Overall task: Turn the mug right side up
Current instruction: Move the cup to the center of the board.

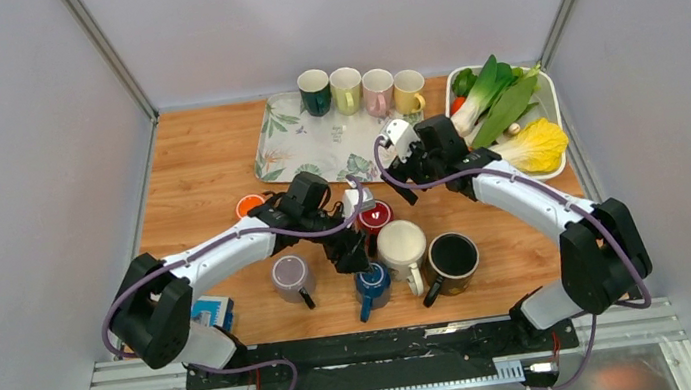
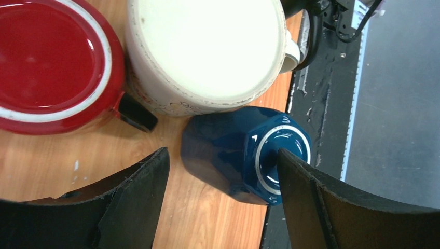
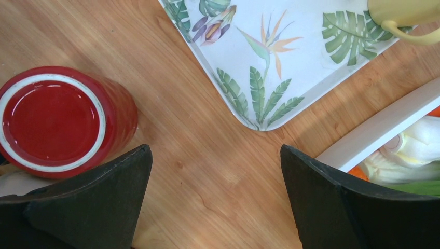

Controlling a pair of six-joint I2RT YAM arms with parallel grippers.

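I see the blue mug [image 2: 236,148] base-up on the desk [image 2: 207,223], not yet turned. My left tool [image 2: 220,168] hangs wide open over it, holding nothing. My right tool [image 3: 215,161] is open and empty too.

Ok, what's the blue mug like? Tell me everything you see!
The blue mug is dark, shiny and looks ceramic, with flat-sided walls. It stands upside down on the wooden table, its white-ringed bottom facing up, its handle pointing at the near edge. The cream mug sits close beside it. The open left gripper hangs over it, one finger each side.
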